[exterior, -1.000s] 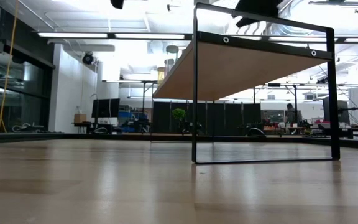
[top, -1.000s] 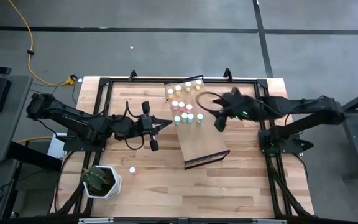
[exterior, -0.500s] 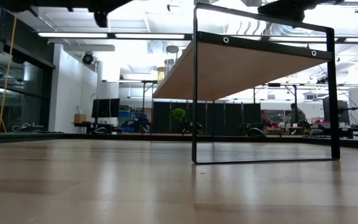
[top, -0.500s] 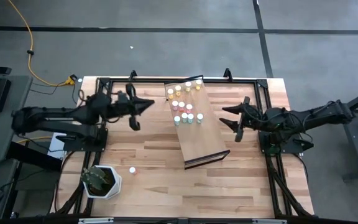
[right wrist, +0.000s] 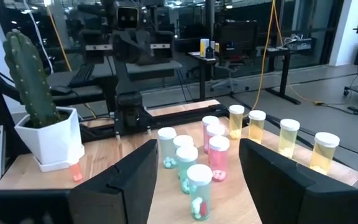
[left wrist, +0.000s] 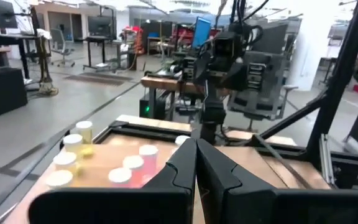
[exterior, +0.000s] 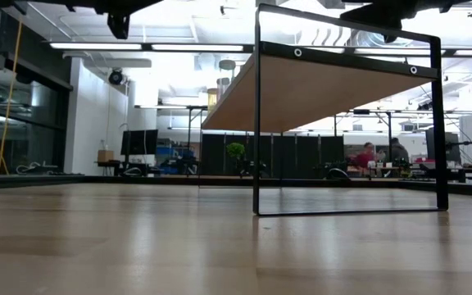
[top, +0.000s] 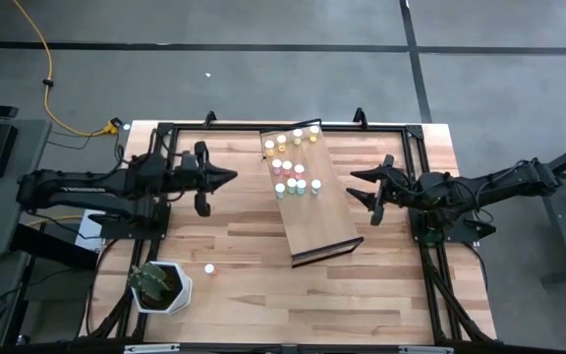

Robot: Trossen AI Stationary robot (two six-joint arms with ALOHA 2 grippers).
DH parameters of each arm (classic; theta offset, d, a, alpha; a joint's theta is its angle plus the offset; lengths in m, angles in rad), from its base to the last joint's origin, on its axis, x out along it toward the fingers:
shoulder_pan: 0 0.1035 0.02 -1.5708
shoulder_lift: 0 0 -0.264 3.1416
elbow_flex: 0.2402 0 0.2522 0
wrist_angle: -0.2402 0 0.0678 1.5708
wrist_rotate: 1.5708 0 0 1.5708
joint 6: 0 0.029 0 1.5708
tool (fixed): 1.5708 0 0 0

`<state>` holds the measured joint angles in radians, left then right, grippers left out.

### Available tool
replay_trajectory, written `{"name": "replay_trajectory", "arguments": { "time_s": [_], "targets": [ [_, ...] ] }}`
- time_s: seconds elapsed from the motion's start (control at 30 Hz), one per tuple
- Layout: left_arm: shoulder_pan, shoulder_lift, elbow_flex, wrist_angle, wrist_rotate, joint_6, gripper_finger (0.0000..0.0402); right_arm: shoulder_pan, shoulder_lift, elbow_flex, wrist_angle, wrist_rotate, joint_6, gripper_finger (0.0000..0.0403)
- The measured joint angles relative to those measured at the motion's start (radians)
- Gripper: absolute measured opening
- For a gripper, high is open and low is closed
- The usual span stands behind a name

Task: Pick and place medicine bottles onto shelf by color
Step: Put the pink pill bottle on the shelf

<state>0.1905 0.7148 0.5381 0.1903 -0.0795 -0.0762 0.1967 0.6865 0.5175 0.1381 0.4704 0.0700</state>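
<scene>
Both arms hang back from the shelf, with one bottle left on the table.

Lower left in the high view, a stray bottle lies beside the cactus pot, apparently unsorted. Mid-frame, the left gripper is clenched and empty, the right gripper spread and empty, flanking the shelf. Toward the top, the medicine bottles stand in colour rows on it.
</scene>
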Motion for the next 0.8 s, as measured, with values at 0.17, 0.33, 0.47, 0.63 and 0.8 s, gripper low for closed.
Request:
{"name": "replay_trajectory", "arguments": {
  "time_s": [0.17, 0.33, 0.47, 0.63, 0.8],
  "targets": [
    [-0.081, 0.024, 0.004, 0.023, -0.063, -0.060, 0.0000, 0.000, 0.000, 0.000, 0.001, 0.000, 0.000, 0.0216],
    [-0.147, 0.139, 0.136, -0.237, -0.068, -0.070, 0.0000, 0.000, 0.000, 0.000, 0.002, 0.001, 0.000, 0.0216],
    [-0.182, 0.255, 0.305, -0.465, -0.067, -0.071, 0.0017, 0.000, 0.000, 0.000, 0.015, 0.001, -0.003, 0.0216],
    [-0.271, 0.406, 0.501, -0.773, -0.036, -0.104, 0.0083, 0.000, 0.000, 0.000, 0.015, 0.002, -0.011, 0.0216],
    [-0.401, 0.542, 0.617, -0.889, -0.036, -0.116, 0.0172, 0.000, 0.001, 0.000, 0.007, 0.002, -0.011, 0.0216]
  ]
}}
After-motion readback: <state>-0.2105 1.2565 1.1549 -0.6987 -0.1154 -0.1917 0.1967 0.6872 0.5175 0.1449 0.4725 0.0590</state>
